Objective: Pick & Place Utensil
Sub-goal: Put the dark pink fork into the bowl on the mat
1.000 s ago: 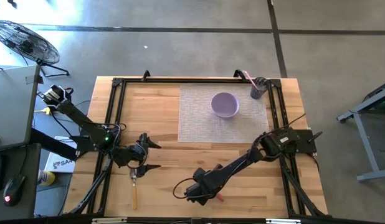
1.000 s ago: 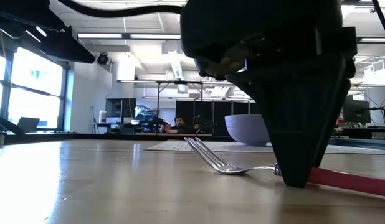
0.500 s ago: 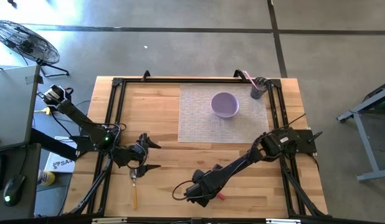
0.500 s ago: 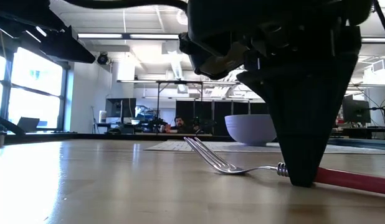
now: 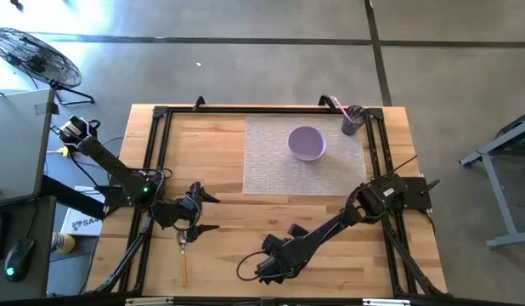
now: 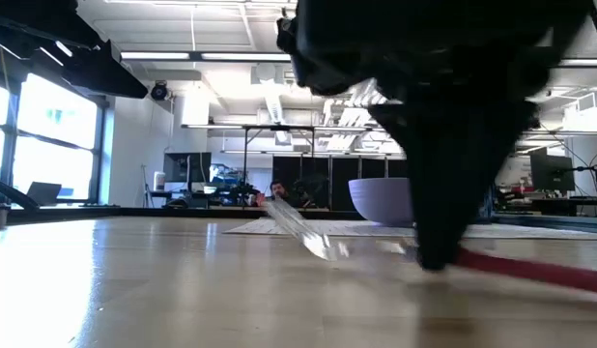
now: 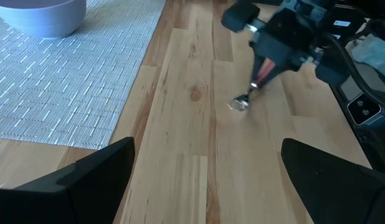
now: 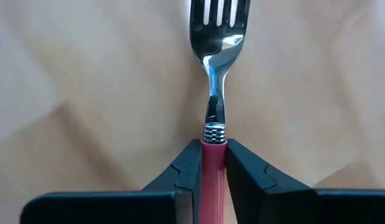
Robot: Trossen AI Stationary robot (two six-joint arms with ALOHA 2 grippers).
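The fork (image 8: 214,74), with a red handle and silver tines, is located near the front edge of the tabletop (image 5: 228,221), right of centre and well apart from the woven placemat (image 5: 271,157). In the low view the tine end (image 6: 298,230) is seen tilted upward, clear of the wood, while the red handle (image 6: 530,271) runs low toward the tabletop. The handle is clamped between the two dark fingers (image 8: 186,171) of the right hand (image 8: 213,163), just behind the metal collar; the fingers are closed almost fully, with only the width of the handle between them. In the high view the right hand (image 5: 275,265) is found at the front of the tabletop, at the end of its outstretched arm.

A lavender bowl (image 5: 307,143) is set on the placemat, and a dark cup (image 5: 352,121) holding a pink item is placed beside the placemat's far right corner.

The left hand (image 5: 199,212) is positioned over the left part of the tabletop, its fingers (image 7: 86,177) spread wide and nothing held. A second utensil (image 5: 183,265) with a yellow handle lies just in front of it.
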